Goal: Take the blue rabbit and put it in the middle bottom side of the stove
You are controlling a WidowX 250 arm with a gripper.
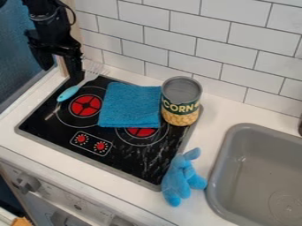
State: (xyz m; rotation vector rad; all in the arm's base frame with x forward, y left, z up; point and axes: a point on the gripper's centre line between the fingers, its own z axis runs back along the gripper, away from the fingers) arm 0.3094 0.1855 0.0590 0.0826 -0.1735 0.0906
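The black gripper hangs at the upper left, over the back-left corner of the stove, its two fingers apart and nothing between them. Far from it, the blue rabbit lies on the white counter by the stove's front right corner, partly against the stove's edge and left of the sink. The black stove has red burners and a printed panel of red knobs near its front edge.
A folded blue cloth covers part of the stove's middle. Beside it stands a corn can. A blue-handled fork lies at the back left. The grey sink is on the right, and a tiled wall rises behind.
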